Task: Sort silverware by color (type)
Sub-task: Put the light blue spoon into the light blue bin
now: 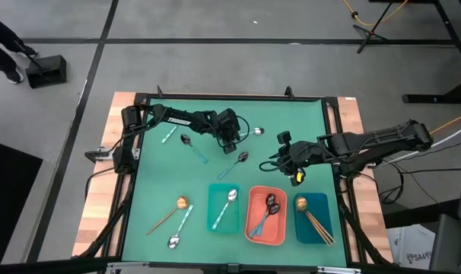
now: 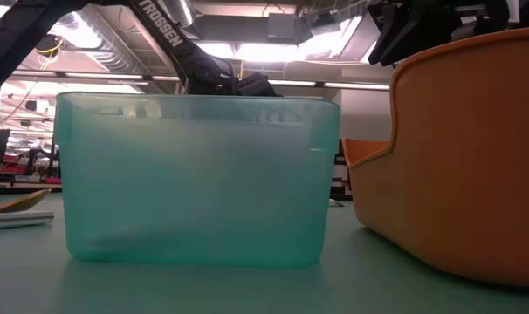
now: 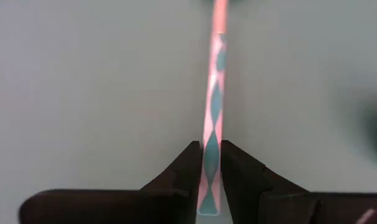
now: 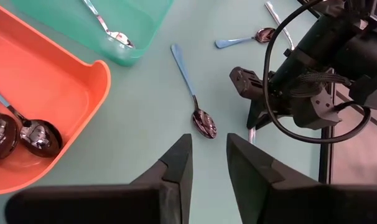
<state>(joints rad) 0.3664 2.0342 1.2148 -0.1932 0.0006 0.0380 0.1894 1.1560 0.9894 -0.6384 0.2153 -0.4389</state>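
Left hand (image 3: 211, 163): your wrist view shows it clamped on a slim spoon handle (image 3: 213, 112); from above that grip is hidden.
Right hand (image 4: 208, 163): fingers apart, empty, above a dark spoon (image 4: 195, 101) on the tabletop (image 1: 154, 190).
Trays: teal tray (image 1: 223, 207) holds one spoon, coral tray (image 1: 265, 216) two dark ones, blue tray (image 1: 314, 219) the gold ones.
Low view: mostly tray walls.

Surface: table (image 1: 151, 164) with a green mat and wooden side edges.
Trays: teal tray (image 1: 215, 221), coral tray (image 1: 253, 228) and dark blue tray (image 1: 322, 207) in a row at 6 o'clock.
Loose spoons, 7 o'clock: gold-bowled spoon (image 1: 170, 214), silver spoon (image 1: 180, 227).
Loose spoons, centre to 11 o'clock: dark spoon (image 1: 192, 147), second dark spoon (image 1: 234, 164), teal-handled spoon (image 1: 168, 135).
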